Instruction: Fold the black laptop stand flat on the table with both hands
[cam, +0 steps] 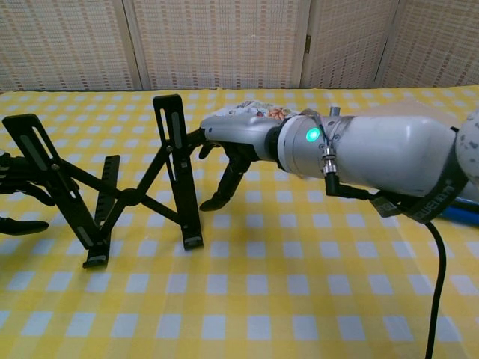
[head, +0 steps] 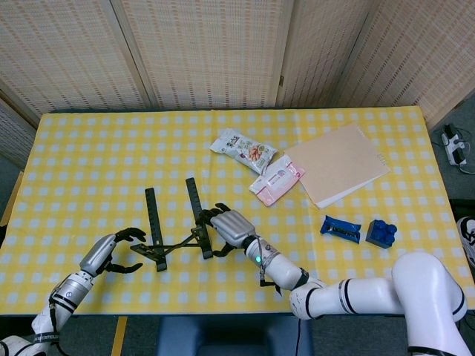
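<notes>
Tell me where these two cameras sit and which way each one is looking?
Head view: sits high, looking steeply down on the whole yellow checked table; both arms show, with the left hand and right hand either side of the black laptop stand.
Chest view: sits low near the table edge, looking down at a slant across it toward the screens behind; the right hand and forearm fill the middle, and the left hand's fingers show at the left edge.
Shared: the stand, both hands, the snack bag.
</notes>
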